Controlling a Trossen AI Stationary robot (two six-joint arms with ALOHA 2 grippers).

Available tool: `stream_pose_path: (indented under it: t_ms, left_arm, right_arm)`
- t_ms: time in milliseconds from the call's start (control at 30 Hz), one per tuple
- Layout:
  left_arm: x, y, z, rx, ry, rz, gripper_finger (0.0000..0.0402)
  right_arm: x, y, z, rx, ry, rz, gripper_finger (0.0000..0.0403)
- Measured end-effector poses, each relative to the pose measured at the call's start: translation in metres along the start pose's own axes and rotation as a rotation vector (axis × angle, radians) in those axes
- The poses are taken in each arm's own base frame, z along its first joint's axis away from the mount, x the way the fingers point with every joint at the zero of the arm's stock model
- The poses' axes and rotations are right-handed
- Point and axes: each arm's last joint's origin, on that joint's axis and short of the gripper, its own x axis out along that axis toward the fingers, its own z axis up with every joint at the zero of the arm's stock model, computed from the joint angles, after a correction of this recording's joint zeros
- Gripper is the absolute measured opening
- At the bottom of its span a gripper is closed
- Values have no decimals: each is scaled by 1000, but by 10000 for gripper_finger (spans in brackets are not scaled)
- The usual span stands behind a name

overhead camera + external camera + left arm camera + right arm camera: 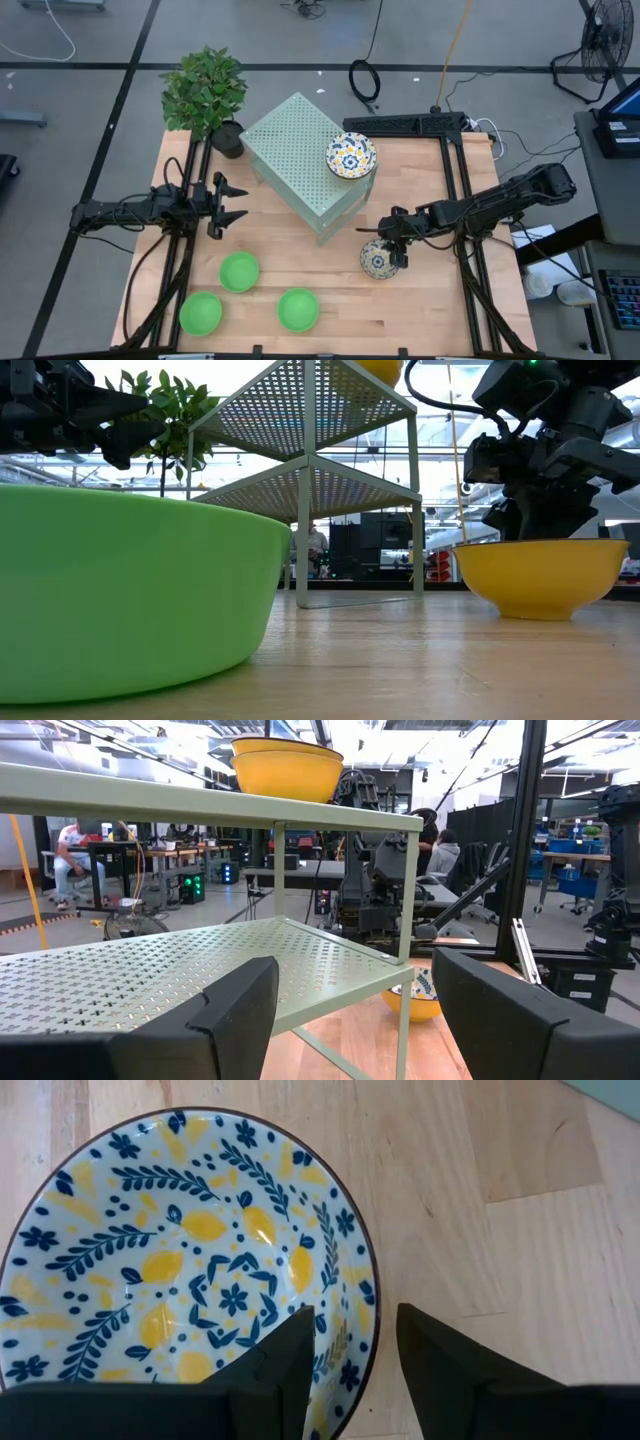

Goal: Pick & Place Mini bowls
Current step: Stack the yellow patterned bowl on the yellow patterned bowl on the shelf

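Three floral mini bowls show. Two sit stacked on top of the pale green perforated shelf, at its right corner. The other rests on its foot on the table. My right gripper hangs over this bowl, open and pointing down. One finger stands inside the rim and one outside it, with a gap showing on each side. Three green mini bowls rest on the near part of the table. My left gripper waits open at the table's left, facing the shelf.
A potted plant stands at the far left corner beside the shelf. The shelf has a lower perforated tier. A black frame rail runs along the table's right side. Bare wood lies between the green bowls and the floral bowl.
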Motion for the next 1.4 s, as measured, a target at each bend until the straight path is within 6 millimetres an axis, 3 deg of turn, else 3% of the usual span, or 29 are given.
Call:
stream_pose_path:
  t_ms: [1167,1400]
  left_arm:
    - [0,0,0,0,0,0,269]
    - [0,0,0,0,0,0,269]
  right_arm:
    - [0,0,0,7,0,0,129]
    - [0,0,0,7,0,0,106]
